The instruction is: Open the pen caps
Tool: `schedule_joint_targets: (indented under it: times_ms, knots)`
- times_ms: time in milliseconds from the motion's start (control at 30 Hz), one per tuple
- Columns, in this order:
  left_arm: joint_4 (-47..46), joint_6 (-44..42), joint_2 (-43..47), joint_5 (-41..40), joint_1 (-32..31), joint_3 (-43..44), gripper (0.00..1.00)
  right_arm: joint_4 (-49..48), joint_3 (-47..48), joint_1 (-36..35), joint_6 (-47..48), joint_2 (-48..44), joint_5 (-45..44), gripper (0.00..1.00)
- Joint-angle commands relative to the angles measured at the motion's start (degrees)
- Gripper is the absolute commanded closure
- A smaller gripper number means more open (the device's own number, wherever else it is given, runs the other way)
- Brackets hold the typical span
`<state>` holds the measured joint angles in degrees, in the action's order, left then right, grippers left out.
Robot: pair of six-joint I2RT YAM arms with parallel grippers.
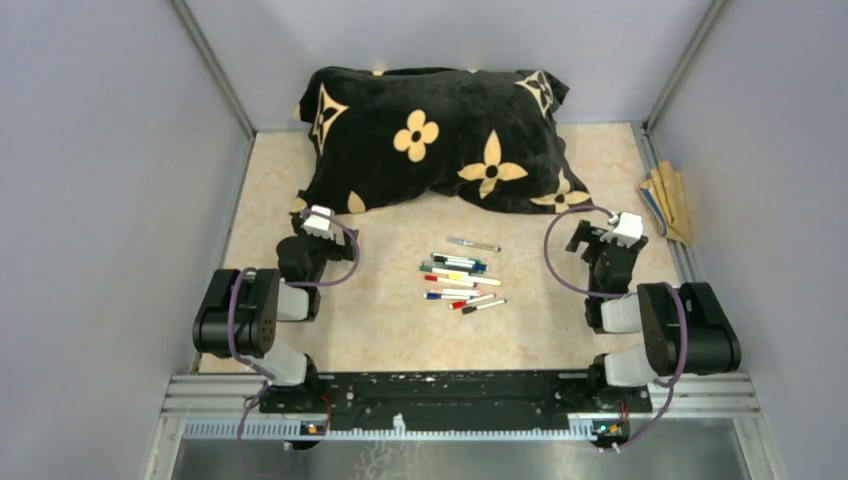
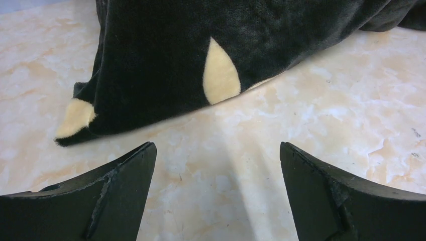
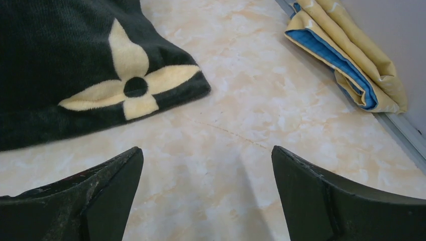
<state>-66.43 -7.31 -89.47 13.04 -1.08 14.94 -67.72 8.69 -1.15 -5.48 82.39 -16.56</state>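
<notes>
Both tools wide open, nothing held. Pens (image 1: 462, 278) lie clustered on the worktop (image 1: 380, 330), right of the left tool (image 2: 217, 150) and left of the right tool (image 3: 206, 150), well apart from both. Light, stiff, slick, probably roll. Pinch the barrel, pull the pen caps (image 1: 430, 279) at the coloured end.

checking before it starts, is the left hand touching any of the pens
Apart. The top external view shows bare table between the left hand and the pens, which lie in a cluster well to its right.

Marbled table (image 1: 380, 335): pillow (image 1: 440, 140), pens (image 1: 462, 275), folded cloth (image 1: 668, 203).
</notes>
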Motion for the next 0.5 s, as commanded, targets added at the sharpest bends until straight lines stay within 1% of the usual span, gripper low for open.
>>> schedule_joint_targets:
  times_ms: [0, 100, 133, 200, 267, 300, 333, 367, 467]
  knots:
    - [-0.70, 0.54, 0.00, 0.37, 0.30, 0.45, 0.01, 7.63, 4.50, -1.03, 1.26, -4.81, -1.20, 0.01]
    - [-0.67, 0.45, -0.01, 0.42, 0.37, 0.44, 0.01, 16.91, 7.50, -2.18, 2.95, -10.65, 0.21, 0.01]
    - [-0.63, 0.46, -0.01, 0.42, 0.35, 0.44, 0.01, 19.38, 8.09, -2.21, 1.91, -13.13, 0.10, 0.01]
    - [-0.52, 0.43, -0.14, 0.43, 0.26, 0.64, 0.01, 24.97, 9.51, -2.28, -5.29, -17.85, -1.44, 0.01]
    - [-0.69, 0.57, 0.06, 0.18, 0.36, 0.55, 0.01, 30.46, 11.04, -2.24, -13.00, -21.69, -0.84, 0.01]
    - [-1.56, 1.15, 0.24, 0.04, 0.38, 0.42, 0.01, 36.00, 12.09, -2.13, -18.59, -23.13, -2.36, 0.01]
    - [0.76, 1.72, 0.96, -0.25, 0.60, 2.17, 0.01, 40.99, 14.10, -1.91, -24.75, -24.07, -3.45, 0.01]
    - [8.92, 2.10, 2.44, 0.02, 0.65, 6.15, 0.01, 43.71, 15.65, -0.71, -26.86, -24.37, -0.01, 0.01]
    - [38.88, -0.31, 3.21, 2.45, 0.69, 22.05, 0.01, 46.68, 20.20, 0.31, -23.56, -21.69, 13.98, 0.01]
